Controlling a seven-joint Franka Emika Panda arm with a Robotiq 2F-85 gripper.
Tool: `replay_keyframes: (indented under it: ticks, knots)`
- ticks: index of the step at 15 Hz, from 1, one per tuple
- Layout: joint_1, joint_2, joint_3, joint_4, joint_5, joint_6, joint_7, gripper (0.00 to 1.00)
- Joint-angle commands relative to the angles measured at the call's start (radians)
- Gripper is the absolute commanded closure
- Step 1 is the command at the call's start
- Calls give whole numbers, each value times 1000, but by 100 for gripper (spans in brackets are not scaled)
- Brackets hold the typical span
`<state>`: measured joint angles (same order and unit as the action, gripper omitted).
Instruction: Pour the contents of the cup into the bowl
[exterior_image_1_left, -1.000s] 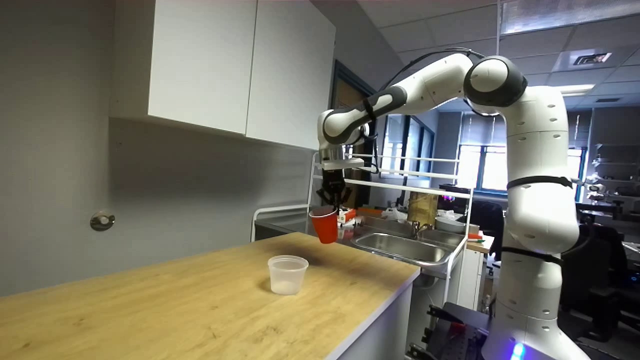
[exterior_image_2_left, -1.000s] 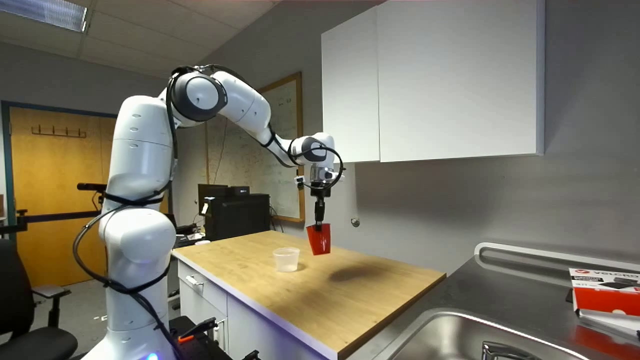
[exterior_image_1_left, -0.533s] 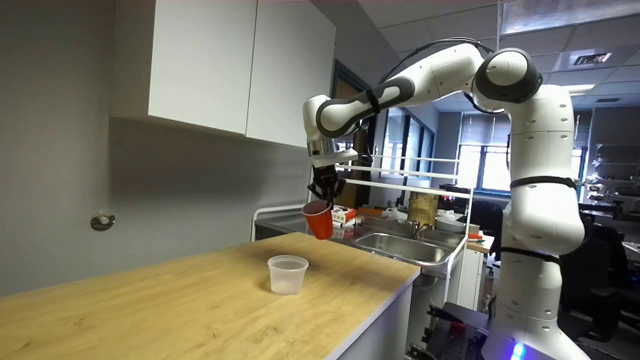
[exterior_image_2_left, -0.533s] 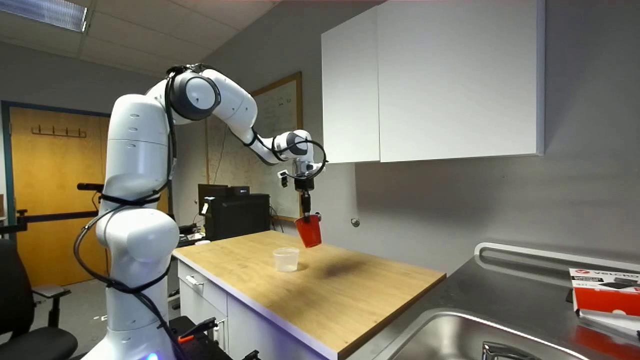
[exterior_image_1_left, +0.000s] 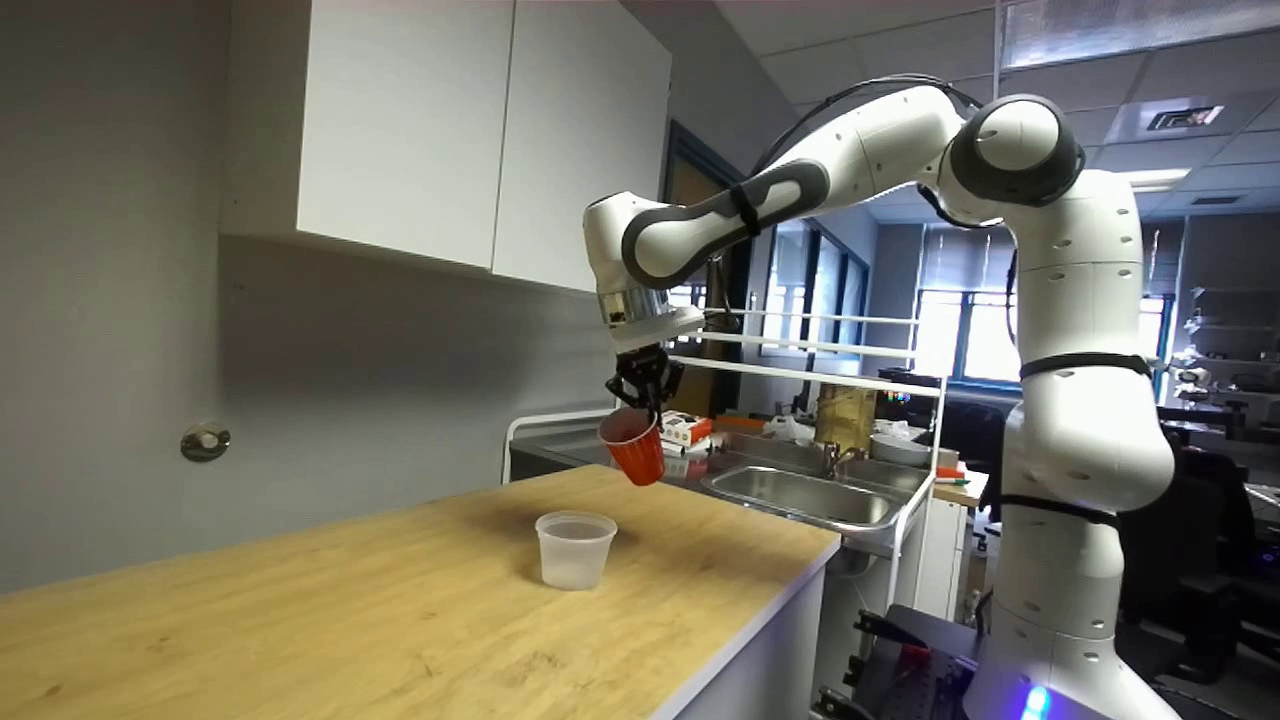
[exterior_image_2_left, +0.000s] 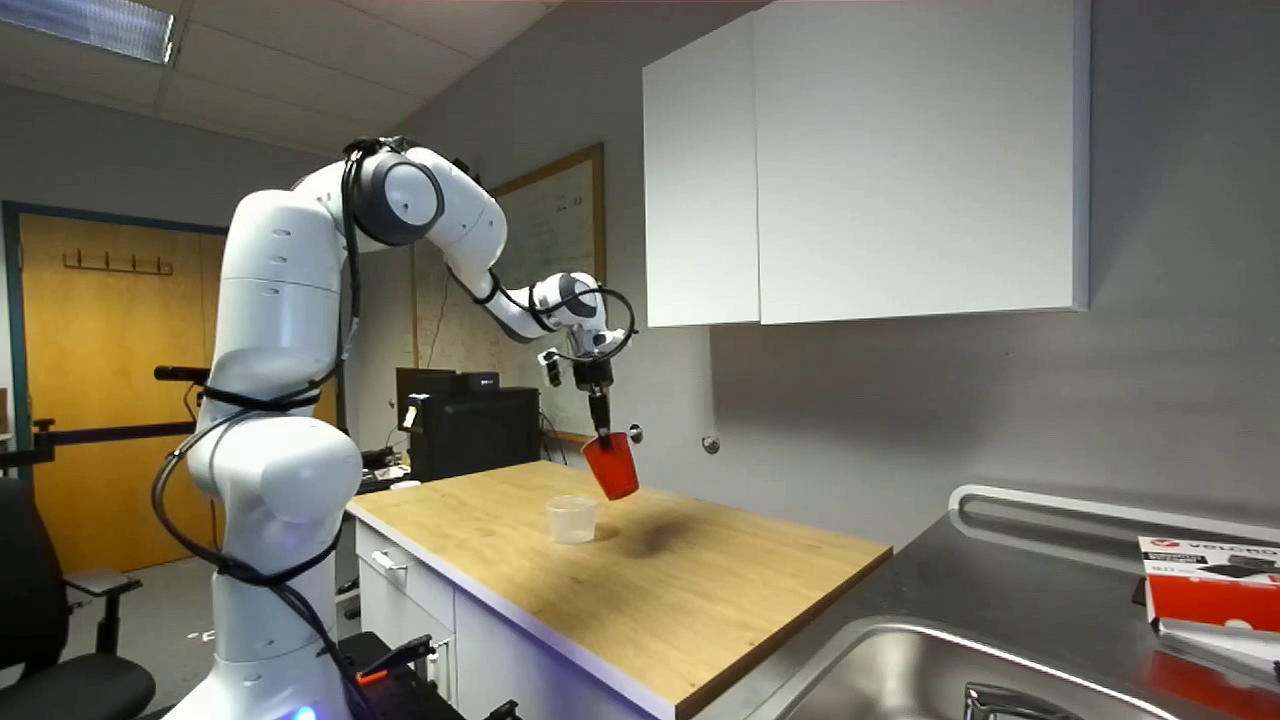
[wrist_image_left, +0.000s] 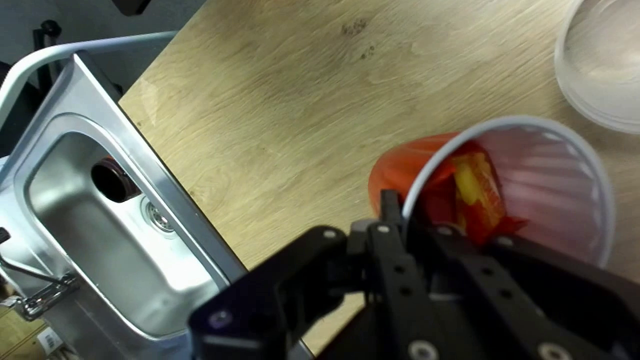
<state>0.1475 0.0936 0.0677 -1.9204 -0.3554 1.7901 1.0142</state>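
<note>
Cup (exterior_image_1_left: 640, 458), tipped left toward the bowl (exterior_image_1_left: 576, 555) in both exterior views, is judged light, flexible, best held as seen: rim pinched in the gripper (exterior_image_2_left: 604, 438).

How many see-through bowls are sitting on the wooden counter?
1. The translucent bowl stands upright on the wooden counter, lower than the tilted red cup in the pincer. All three views show it, the wrist view only partly.

On the wood-grained counter (exterior_image_2_left: 690, 590) we see the translucent bowl (exterior_image_2_left: 573, 522) standing upright, well inside all edges and apart from every corner.
</note>
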Motion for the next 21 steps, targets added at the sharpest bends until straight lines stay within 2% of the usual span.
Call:
replay_keyframes:
  ticks: [1,10,16,21]
  knots:
    - [28,16,24,16,-68,-45,89,99]
    - [98,53,60,27,-231,-150,273,99]
    - [145,81,98,53,-265,-207,330,99]
    - [188,117,120,81,-400,-242,440,99]
